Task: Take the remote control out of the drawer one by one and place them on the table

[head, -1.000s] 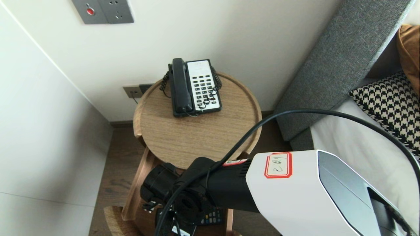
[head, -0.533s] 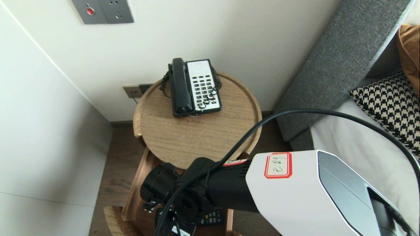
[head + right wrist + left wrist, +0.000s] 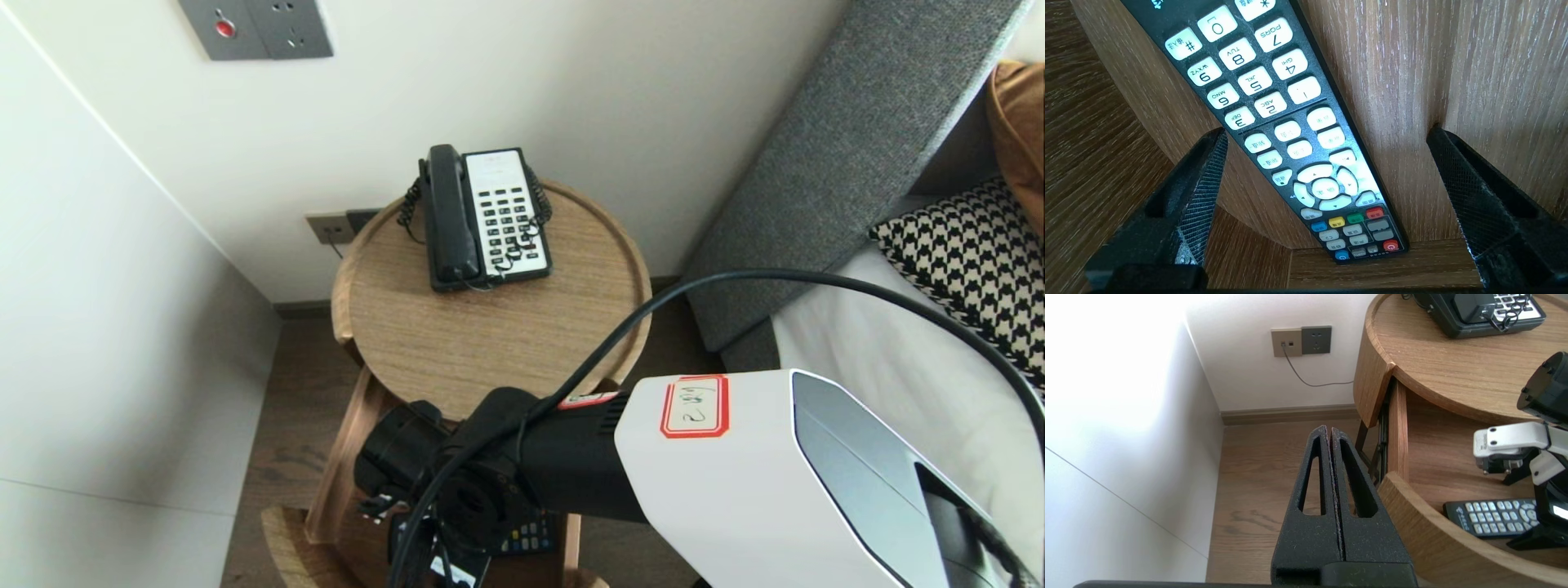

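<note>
Head view, R arm (image 3: pixel 735 474) barely shifted, R hand (image 3: pixel 1329 132) spread astride remote (image 3: pixel 1257 81)

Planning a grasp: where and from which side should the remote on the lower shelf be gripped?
Grip the remote across its narrow width, by the long edges near the arrow ring, from above: it lies flat on the lower shelf.

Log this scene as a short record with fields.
Right end effector: open, straddling the remote, no contact visible
Remote: lying buttons up on the lower shelf of the table
Left end effector: shut, over the floor beside the table
Telephone: on top of the table, handset cradled
</note>
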Controlling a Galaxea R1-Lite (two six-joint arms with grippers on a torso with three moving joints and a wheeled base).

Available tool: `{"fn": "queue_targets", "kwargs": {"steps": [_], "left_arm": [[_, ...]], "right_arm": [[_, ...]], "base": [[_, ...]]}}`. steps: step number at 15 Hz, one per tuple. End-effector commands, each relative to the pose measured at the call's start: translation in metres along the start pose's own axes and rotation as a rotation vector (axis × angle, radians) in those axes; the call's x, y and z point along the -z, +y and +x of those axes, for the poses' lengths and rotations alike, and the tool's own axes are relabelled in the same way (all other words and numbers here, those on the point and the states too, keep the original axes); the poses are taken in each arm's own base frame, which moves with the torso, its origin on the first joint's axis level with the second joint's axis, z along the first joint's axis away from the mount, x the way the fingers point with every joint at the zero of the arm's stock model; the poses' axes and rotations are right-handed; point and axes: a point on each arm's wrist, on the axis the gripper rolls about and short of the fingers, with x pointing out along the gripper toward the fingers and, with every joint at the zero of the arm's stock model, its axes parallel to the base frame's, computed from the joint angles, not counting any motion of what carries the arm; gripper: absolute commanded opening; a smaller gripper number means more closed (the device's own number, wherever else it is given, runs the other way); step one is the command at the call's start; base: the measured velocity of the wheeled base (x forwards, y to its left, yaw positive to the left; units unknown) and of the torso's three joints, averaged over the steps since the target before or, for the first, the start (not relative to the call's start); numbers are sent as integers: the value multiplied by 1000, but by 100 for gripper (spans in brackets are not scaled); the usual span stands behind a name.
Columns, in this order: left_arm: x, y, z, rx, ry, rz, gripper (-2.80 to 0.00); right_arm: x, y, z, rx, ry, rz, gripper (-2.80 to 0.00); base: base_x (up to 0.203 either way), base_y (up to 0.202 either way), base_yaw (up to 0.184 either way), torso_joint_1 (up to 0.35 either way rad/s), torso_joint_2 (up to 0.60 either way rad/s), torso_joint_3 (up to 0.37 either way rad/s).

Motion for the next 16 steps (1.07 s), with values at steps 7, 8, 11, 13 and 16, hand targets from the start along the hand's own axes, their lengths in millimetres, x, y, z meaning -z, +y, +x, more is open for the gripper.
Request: {"fn": "queue_targets", "kwargs": {"steps": [7,8,11,13,16], "left_arm": [[11,0,1,0,35,0,-280],[11,0,1,0,35,0,-280],[11,0,1,0,35,0,-280],[11,0,1,0,35,0,-280],[11,0,1,0,35,0,-280]], "right_arm": [[0,1,8,1,6,-2,0],[0,1,8,1,6,-2,0],[0,1,8,1,6,-2,0],[0,2,8,1,6,-3,0],[0,1,7,1,4,-3,-280]], "base": [[0,0,0,0,0,0],[0,0,0,0,0,0],[0,0,0,0,0,0],[0,0,0,0,0,0],[0,0,0,0,0,0]]}}
